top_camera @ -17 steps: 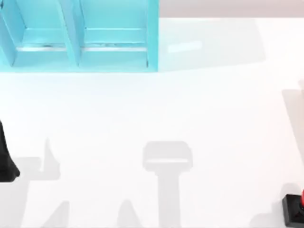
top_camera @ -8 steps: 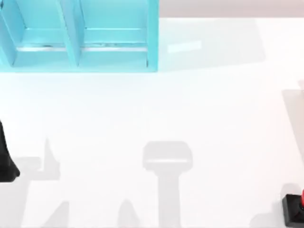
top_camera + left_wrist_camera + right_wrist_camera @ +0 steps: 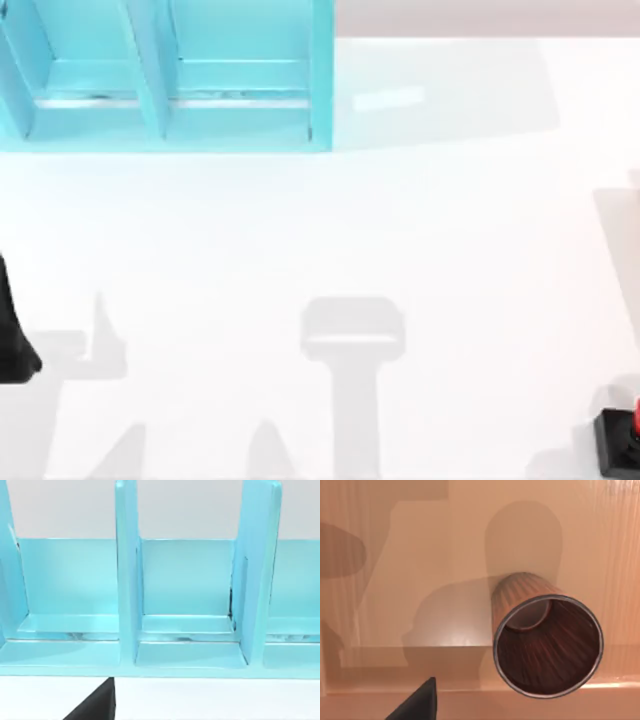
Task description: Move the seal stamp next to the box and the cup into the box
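Near right corner of table (image 3: 330, 230), top view: seal stamp (image 3: 618, 444) at the picture's edge, black square base flat on the white surface, red knob on top, partly cut off. Standing alone, well apart from the box (image 3: 320, 80).

Left edge, mid-depth: left arm (image 3: 12, 335), a dark shape, parked, touching nothing.

Right wrist view: dark tip of right gripper (image 3: 417, 705) low in the picture, apart from the cup (image 3: 547, 645). How far open: cannot tell. Nothing seen in its hold. Cup brown, ribbed coppery side, dark inside, mouth turned toward the camera, round bottom visible within. Resting on a tan surface with a low ledge just beside it.

Left wrist view: dark tip of left gripper (image 3: 95, 709) over white table, facing the box (image 3: 127, 580). Opening: cannot tell. Nothing held that can be seen.

Far left of table: box, light blue, upright dividers splitting it into open cells.
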Controlling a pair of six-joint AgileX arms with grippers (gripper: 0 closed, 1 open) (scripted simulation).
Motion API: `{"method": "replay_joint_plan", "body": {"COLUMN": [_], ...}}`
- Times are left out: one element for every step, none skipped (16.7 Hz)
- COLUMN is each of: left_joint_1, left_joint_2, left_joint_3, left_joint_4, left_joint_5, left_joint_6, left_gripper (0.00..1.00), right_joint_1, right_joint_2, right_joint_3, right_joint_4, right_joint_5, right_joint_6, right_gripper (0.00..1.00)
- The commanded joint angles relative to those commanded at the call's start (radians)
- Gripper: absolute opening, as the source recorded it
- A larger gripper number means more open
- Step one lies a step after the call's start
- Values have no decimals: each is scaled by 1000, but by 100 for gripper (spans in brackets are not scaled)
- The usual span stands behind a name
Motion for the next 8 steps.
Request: {"method": "replay_joint_plan", "body": {"left_joint_1": [0,0,0,0,0,0,0,0], "left_joint_2": [0,0,0,0,0,0,0,0], "left_joint_3": [0,0,0,0,0,0,0,0], "left_joint_4": [0,0,0,0,0,0,0,0], "left_joint_5": [0,0,0,0,0,0,0,0], "left_joint_6": [0,0,0,0,0,0,0,0], "left_gripper": [100,100,100,100,100,100,100,100], "right_joint_1": [0,0,-1,-1,-2,-1,0,1], "right_joint_2": [-3,-6,-8,-10,-14,-20,-25,-26], "right_joint_3": [16,31,46,62,80,96,106,107], "right_joint_4": [-18,-37,-54,-74,-95,-114,-125,-127], "right_joint_5": [0,0,0,-1,-1,-1,-1,-1], "right_joint_6": [0,-1,-1,-1,-1,-1,0,1], "right_gripper": [100,100,100,100,100,100,100,100]}}
